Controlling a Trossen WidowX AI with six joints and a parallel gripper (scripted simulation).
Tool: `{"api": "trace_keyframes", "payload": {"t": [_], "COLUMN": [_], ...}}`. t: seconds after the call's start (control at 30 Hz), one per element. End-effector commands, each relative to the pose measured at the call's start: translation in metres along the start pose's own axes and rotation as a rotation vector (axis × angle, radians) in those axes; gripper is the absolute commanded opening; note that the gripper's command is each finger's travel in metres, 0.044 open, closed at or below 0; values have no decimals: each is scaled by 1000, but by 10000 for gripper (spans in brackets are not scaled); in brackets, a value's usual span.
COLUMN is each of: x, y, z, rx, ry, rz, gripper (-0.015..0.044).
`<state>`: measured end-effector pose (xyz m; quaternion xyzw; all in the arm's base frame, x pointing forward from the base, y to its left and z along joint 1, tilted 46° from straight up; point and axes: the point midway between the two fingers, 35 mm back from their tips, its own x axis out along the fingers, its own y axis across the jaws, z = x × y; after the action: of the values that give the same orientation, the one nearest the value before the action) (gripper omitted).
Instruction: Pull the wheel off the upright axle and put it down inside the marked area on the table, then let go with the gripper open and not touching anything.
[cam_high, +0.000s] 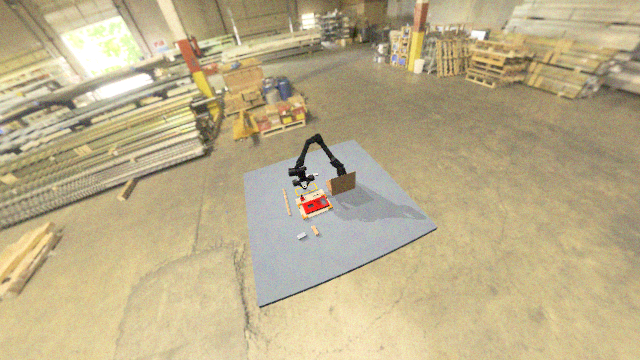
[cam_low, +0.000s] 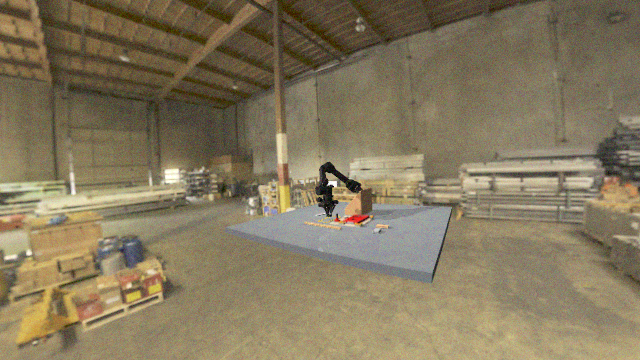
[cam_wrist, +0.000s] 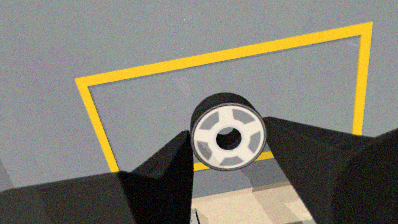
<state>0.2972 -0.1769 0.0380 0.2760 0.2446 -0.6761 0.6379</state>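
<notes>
The wheel (cam_wrist: 228, 161), black with a white spoked hub and an open centre hole, is clamped between the two fingers in the wrist view. My gripper (cam_wrist: 226, 131) (cam_high: 304, 186) (cam_low: 328, 215) is shut on it, with the fingers pointing down. The marked area, a yellow outline (cam_wrist: 225, 55) (cam_high: 316, 187), lies below and around the wheel in the wrist view; the wheel hides part of its near line. The wheel looks held above the table; the exact height cannot be told. The red upright axle (cam_high: 302, 198) (cam_low: 337, 218) stands bare on the board.
The cream board (cam_high: 312, 197) (cam_wrist: 240, 202) with a red plate (cam_high: 315, 204) lies beside the marked area. A brown upright panel (cam_high: 343, 184) (cam_low: 367, 201) stands nearby. A wooden strip (cam_high: 286, 202) (cam_low: 322, 226), a tan block (cam_high: 315, 230) and a grey block (cam_high: 301, 236) lie on the table.
</notes>
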Motion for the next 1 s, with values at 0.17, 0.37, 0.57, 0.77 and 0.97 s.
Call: {"api": "trace_keyframes", "payload": {"t": [0.17, 0.37, 0.57, 0.77, 0.97], "x": [27, 23, 23, -18, -30], "y": [-5, -5, -5, -2, -2], "z": [-2, 1, 1, 0, -5], "rx": [-12, -3, -3, -8, -22], "ry": [2, -4, -4, 5, 12], "rz": [-12, -8, -8, -10, -5], "gripper": [0, 105, 263, 300, 326]}}
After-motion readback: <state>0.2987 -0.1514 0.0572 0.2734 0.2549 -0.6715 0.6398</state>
